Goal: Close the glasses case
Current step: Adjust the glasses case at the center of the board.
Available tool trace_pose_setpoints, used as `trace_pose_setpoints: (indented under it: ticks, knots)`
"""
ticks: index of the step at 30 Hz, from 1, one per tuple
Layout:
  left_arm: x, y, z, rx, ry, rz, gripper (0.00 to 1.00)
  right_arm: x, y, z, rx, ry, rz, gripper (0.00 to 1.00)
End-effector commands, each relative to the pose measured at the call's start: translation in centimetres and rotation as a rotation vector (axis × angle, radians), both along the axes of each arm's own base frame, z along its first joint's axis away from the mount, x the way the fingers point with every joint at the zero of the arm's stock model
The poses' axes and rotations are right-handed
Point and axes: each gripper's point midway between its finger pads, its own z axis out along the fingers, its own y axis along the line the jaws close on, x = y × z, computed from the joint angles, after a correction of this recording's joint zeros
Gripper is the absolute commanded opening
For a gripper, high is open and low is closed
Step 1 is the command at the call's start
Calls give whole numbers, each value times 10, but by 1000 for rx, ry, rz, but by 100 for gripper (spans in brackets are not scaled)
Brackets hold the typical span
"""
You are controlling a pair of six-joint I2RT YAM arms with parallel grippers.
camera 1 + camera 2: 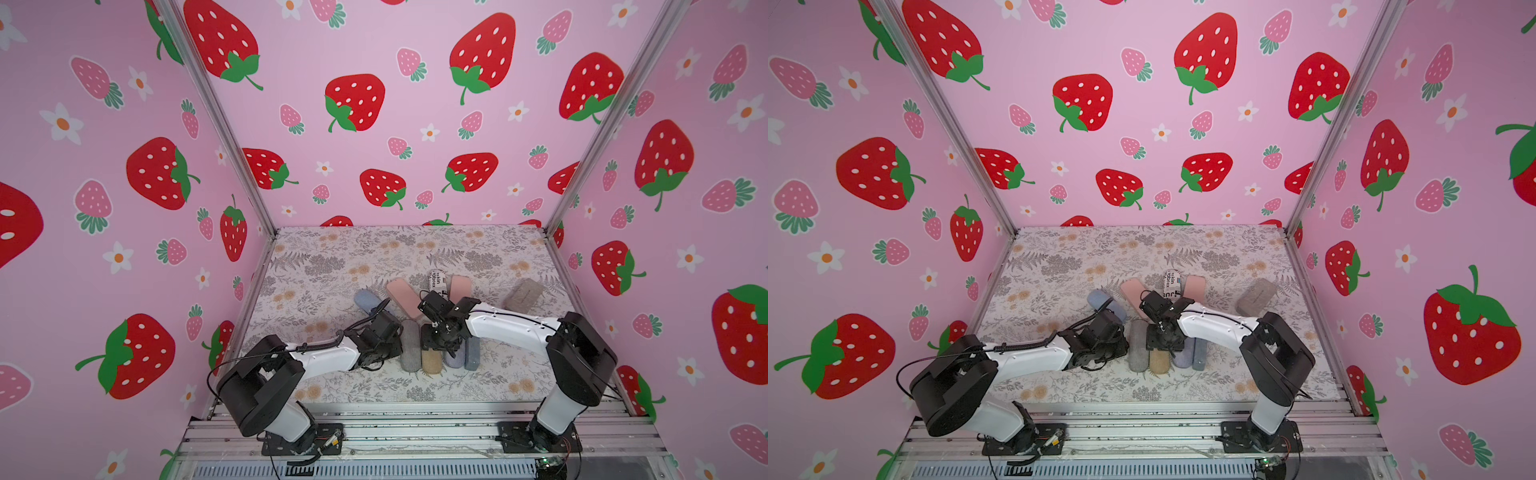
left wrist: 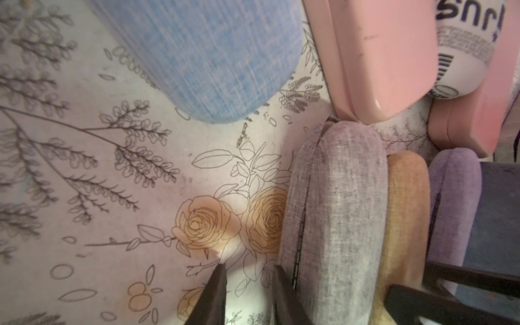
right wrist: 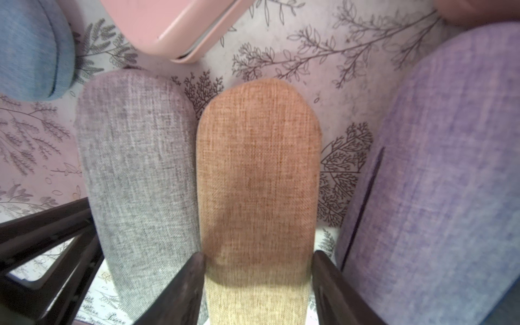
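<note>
tan woven fabric covers the glasses case under the right arm: the tan case (image 3: 259,174) lies flat on the floral cloth (image 1: 332,257), centre of the table on the side near the arm bases, 2nd in a row of four cases laid side by side. grey case (image 3: 140,168) touches one long side. purple case (image 3: 436,168) lies on the other side w/ a strip of cloth showing btwn them. a slate-blue case (image 1: 473,353) sits just past the purple one. the tan case's seam isn't visible from above, so can't tell if the lid is fully down.

right gripper (image 3: 257,261) points down over the tan case, jaws at approx the case's width, one finger on each long side. no gap shows btwn fingers & fabric, but it only straddles the case, not gripping it.

left gripper (image 2: 249,270) is low over bare cloth just beside the grey case, on the side away from the tan one. jaws narrow but not closed: cloth shows btwn the fingers, nothing held. one finger is right at the grey case's edge; contact can't be told.

behind the row: blue case (image 1: 365,300) on the left arm's side, pink case (image 1: 405,297) angled w/ its near end at the grey case's far tip, white printed tube (image 1: 439,282), 2nd pink case (image 1: 460,286), and a brown-grey case (image 1: 524,295) well apart at the rear on the right arm's side.
</note>
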Motion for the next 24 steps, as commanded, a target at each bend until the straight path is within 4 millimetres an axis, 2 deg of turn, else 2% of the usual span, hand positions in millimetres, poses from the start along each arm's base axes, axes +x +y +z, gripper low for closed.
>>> trace_pose_setpoints:
  ticks: [1,9,16,24]
  knots:
    - [-23,10,-17,45,89,-7,29,3,10,7,24,-1,38,61]
    - [-20,13,-10,69,71,-10,29,3,4,26,35,-32,22,61]
    - [-15,2,-11,51,75,-30,29,5,-9,43,9,-78,5,61]
    - [-16,-13,-13,38,77,-52,29,7,-19,48,-9,-94,-4,61]
